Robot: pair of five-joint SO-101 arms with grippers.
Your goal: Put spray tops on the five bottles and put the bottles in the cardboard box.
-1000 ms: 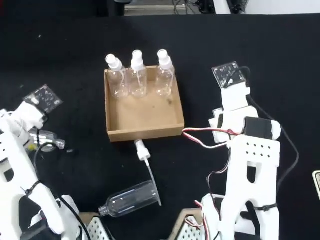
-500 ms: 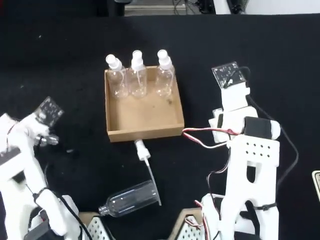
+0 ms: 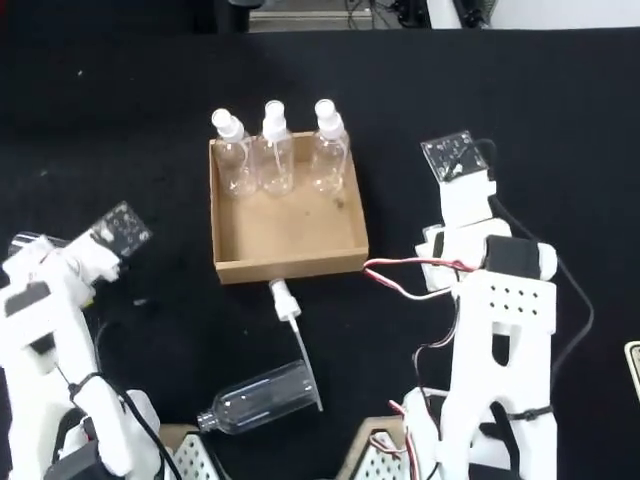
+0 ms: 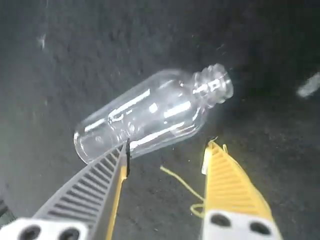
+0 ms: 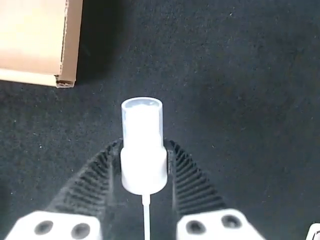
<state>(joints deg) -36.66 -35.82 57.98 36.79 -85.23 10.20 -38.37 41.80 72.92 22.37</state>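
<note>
The cardboard box [image 3: 290, 262] stands mid-table with three capped bottles [image 3: 272, 150] along its back wall. A loose spray top [image 3: 285, 300] with a long tube lies just in front of the box. Nearer the front, an uncapped bottle [image 3: 258, 398] lies on its side. Another clear uncapped bottle [image 4: 150, 112] lies on the black cloth just beyond my left gripper [image 4: 166, 152], which is open and not touching it. My right gripper [image 5: 144, 147] is shut on a white spray top [image 5: 143, 125], held to the right of the box corner [image 5: 60, 75].
The left arm [image 3: 60, 290] stands at the table's left, the right arm [image 3: 480, 270] right of the box. Both arm bases fill the front edge. A pale object [image 3: 633, 362] sits at the right edge. Black cloth covers the table.
The left arm has swung over the bottle lying at the left, covering it in the high view. The right arm has shifted only slightly.
</note>
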